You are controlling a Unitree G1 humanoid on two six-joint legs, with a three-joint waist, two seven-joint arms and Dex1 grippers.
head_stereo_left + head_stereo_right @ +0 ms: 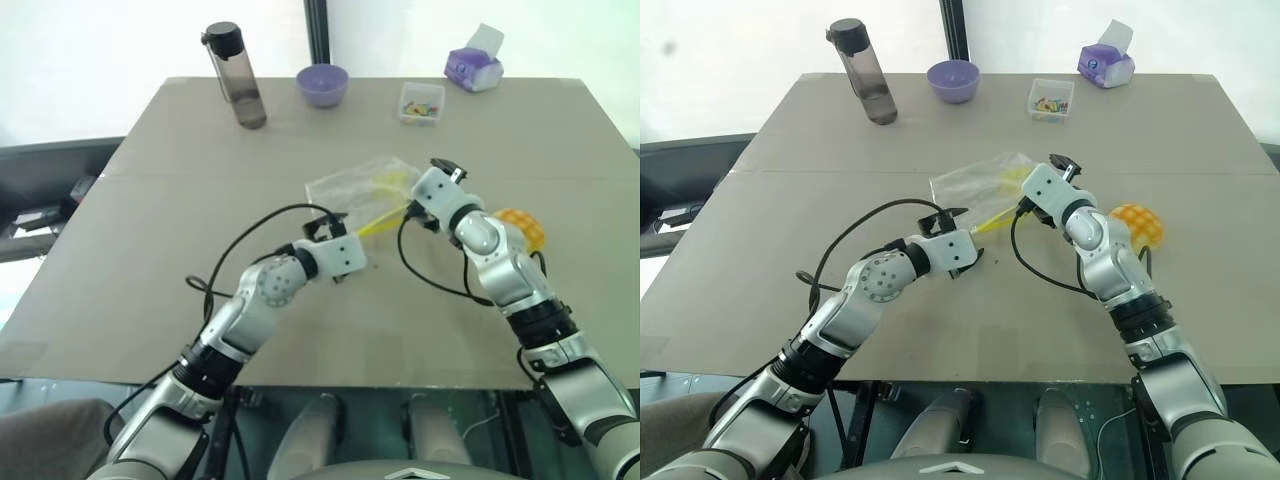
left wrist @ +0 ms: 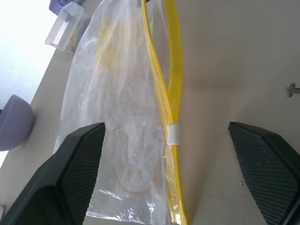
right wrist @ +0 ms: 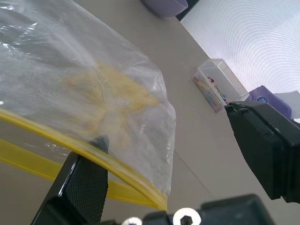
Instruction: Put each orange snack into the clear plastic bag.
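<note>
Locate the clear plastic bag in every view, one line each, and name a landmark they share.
Left eye view: clear plastic bag at table centre, between the two claws.
Right eye view: same spot, slightly further left in the picture.
Left wrist view: runs up the middle, between the open black fingers.
Right wrist view: spreads across the upper left.
Shared landmark: the bag's yellow strip; the small clear box too.

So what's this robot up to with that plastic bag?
It is bagging snacks. Both grippers, left and right, sit open at the clear plastic bag, which lies on the table and has a yellowish print. One orange snack waits on the table beside the right arm, not yet bagged.
</note>
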